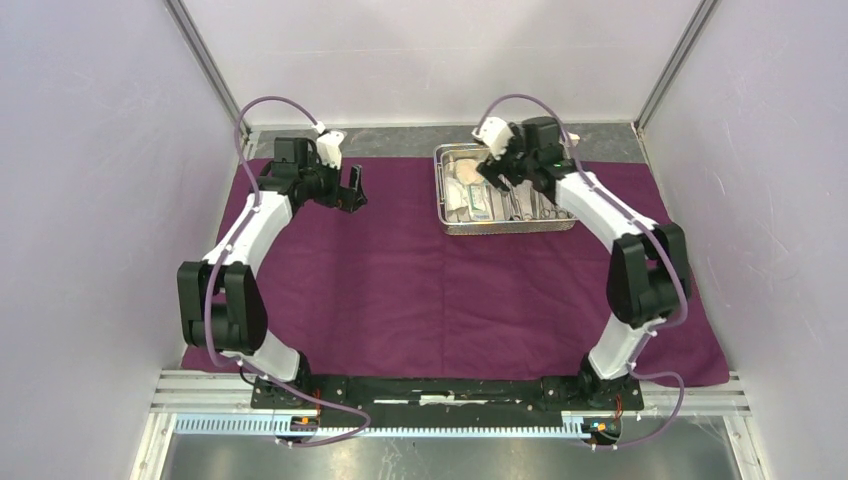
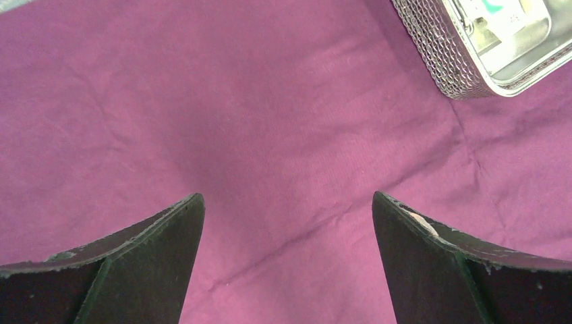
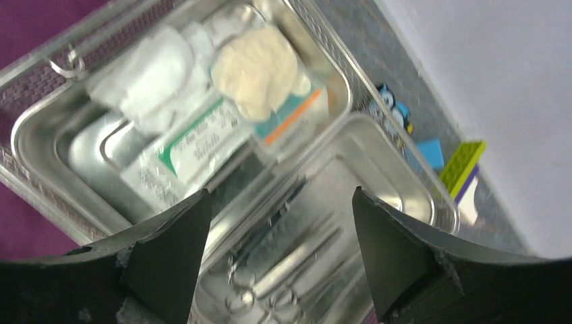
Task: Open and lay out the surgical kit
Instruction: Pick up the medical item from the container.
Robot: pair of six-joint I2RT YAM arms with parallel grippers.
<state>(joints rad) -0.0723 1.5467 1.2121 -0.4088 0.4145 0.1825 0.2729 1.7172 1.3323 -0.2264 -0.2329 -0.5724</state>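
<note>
Spread right end effector [image 3: 280, 196] hovers over steel tray [image 2: 438, 54] at far edge of table [image 1: 400, 140]; left end effector [image 2: 287, 199], spread, over purple cloth [image 2: 270, 101].

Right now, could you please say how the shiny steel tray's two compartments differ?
The left compartment holds white gauze pads and a white flat packet; the right compartment holds slim steel scissor-handled instruments. The left compartment's contents pile up soft; the right compartment's lie flat. Both are shiny steel, in one tray.
</note>
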